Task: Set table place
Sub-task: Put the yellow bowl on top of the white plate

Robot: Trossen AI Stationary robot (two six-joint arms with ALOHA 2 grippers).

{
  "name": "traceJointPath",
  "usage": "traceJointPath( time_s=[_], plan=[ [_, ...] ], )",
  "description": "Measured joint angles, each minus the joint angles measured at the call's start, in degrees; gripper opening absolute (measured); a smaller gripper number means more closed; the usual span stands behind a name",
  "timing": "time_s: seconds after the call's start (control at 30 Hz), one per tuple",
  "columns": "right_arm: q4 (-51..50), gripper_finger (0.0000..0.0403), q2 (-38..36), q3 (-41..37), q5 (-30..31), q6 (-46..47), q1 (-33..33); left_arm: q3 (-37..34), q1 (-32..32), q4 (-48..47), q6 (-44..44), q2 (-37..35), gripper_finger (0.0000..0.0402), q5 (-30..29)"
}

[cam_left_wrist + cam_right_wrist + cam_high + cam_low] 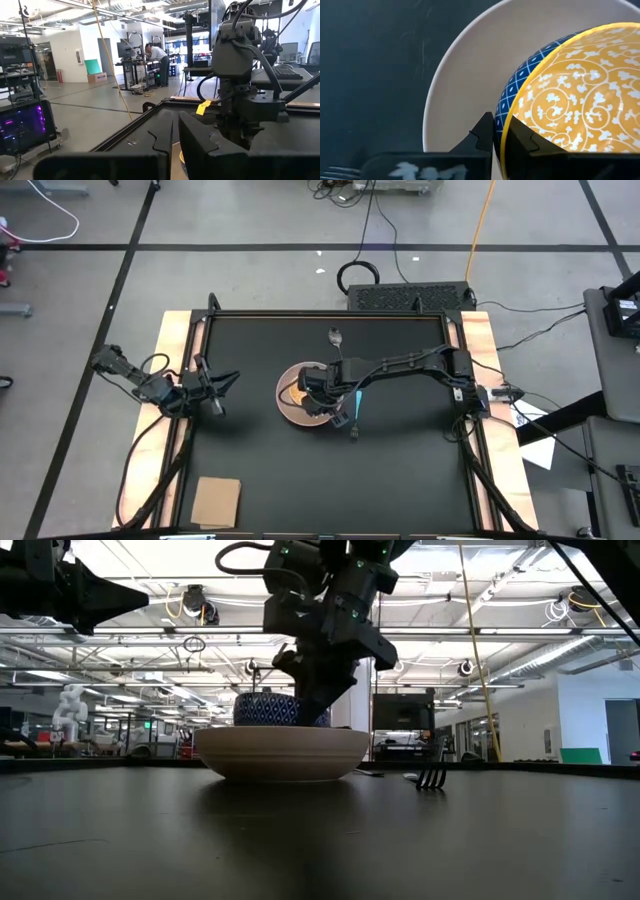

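A pinkish-tan plate (290, 405) lies flat at the middle of the black table (260, 470). A yellow dish with a blue patterned outside (570, 85) is inside the plate, and my right gripper (499, 127) is shut on its rim. In the low view the dish (265, 708) shows above the plate's wall (282, 752), which hides its base. A silver spoon (335, 337) lies beyond the plate. A light-blue fork (356, 408) lies just right of the plate. My left gripper (222, 385) is shut and empty near the table's left edge. My right gripper holds the dish by its rim (506, 120), one finger (485, 132) outside on the blue wall and one finger (525, 142) inside on the yellow face. The fingers come from above, pointing down. The dish stands level over the plate; whether it rests on it, I cannot tell.
A tan cardboard-like square (216, 500) lies at the near left of the table. The fork's tines (432, 775) show right of the plate in the low view. Pale wooden strips (170, 360) run along the left and right edges. Bare black tabletop lies near and right of the plate.
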Motion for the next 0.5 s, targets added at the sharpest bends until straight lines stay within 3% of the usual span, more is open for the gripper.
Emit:
traceJointPath(
  time_s=[0.5],
  plan=[
    [0.0,0.0011,0.0,0.0,1.7,1.5,-1.6,0.0,0.0,-0.2,0.0,0.0,0.0037,0.0]
  ],
)
